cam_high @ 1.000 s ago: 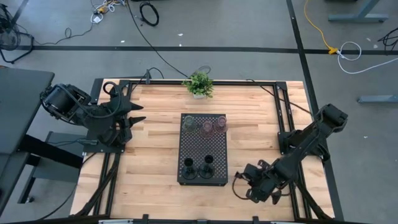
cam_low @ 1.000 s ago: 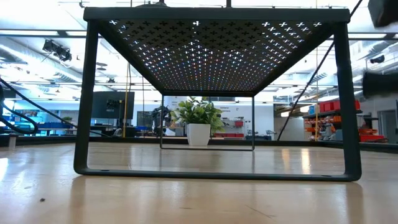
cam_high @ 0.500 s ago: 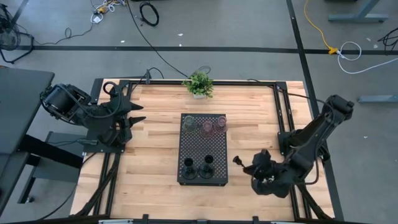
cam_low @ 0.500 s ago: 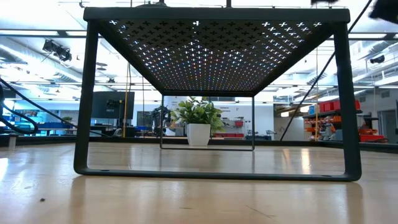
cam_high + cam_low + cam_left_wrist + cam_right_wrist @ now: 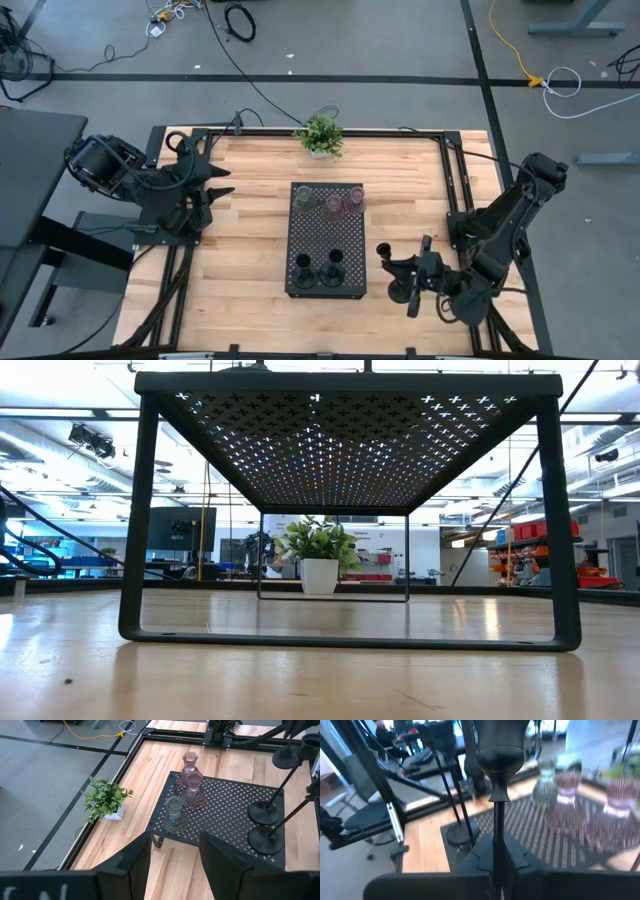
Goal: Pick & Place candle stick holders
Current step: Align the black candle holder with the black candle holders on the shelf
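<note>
The black perforated tray point(image 5: 326, 232) stands mid-table. At its far end stand three glass cups: olive-green point(image 5: 305, 198) and two pinkish point(image 5: 331, 203) point(image 5: 355, 199). Two black long-stemmed holders point(image 5: 303, 268) point(image 5: 333, 266) stand at its near end. My right gripper point(image 5: 408, 274) is right of the tray's near corner, shut on a third black holder point(image 5: 502, 750). My left gripper point(image 5: 172, 865) is open and empty at the table's far left point(image 5: 215, 190). My right gripper pinches the black holder's thin stem point(image 5: 498, 827) between its two fingers, which lie across the stem. The holder's cup end point(image 5: 502, 740) stands above the fingers. Its base is hidden below the gripper in the wrist view, but the holder is lifted clear of the table.
A small green potted plant point(image 5: 320, 135) stands at the table's far edge behind the tray. Bare wood point(image 5: 245, 250) lies left and right of the tray. The low view looks under the tray point(image 5: 345, 400) to the plant point(image 5: 319, 555).
My right gripper, shut on the black holder, has gone from the table's near right toward the far edge, closer to the tray's near right corner, and has turned about. The holder has moved with it. The left arm has kept still.
</note>
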`<state>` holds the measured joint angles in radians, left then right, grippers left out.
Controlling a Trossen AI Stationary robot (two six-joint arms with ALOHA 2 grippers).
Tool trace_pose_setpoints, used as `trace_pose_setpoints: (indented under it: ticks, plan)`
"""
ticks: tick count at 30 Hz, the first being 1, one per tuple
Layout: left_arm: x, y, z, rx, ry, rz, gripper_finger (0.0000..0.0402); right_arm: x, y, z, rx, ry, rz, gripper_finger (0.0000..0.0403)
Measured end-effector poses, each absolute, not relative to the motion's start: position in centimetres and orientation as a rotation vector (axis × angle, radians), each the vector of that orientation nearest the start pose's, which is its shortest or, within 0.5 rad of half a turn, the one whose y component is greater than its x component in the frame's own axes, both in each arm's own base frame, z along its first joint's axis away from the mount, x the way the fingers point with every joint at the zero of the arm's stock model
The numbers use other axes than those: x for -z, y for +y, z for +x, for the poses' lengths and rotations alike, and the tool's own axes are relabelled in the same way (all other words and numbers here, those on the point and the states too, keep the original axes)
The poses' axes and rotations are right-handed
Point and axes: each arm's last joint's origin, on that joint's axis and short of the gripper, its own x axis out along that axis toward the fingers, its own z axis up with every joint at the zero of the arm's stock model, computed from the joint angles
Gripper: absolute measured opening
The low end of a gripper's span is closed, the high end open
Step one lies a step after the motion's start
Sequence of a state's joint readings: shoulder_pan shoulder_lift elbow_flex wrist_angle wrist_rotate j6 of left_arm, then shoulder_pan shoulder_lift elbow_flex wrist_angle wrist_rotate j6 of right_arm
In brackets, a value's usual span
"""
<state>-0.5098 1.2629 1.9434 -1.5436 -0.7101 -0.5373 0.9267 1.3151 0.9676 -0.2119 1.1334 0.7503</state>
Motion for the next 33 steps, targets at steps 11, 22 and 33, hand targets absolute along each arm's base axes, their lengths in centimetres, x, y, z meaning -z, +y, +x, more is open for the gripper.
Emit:
trace_pose_setpoints:
  ticks: [11,22,33]
  plan:
    - [-48.8,-5.7,14.1,-0.366,0.627,-0.017,0.017,-29.2,22.8,19.5,0.417,0.027,0.12,0.0001]
    - [-48.8,-5.7,14.1,-0.368,0.626,-0.016,0.017,-29.0,24.0,22.7,0.363,-0.034,-0.009,0.0001]
    - [-48.8,-5.7,14.1,-0.367,0.626,-0.025,0.017,-28.4,23.8,24.9,0.319,-0.101,-0.081,0.0001]
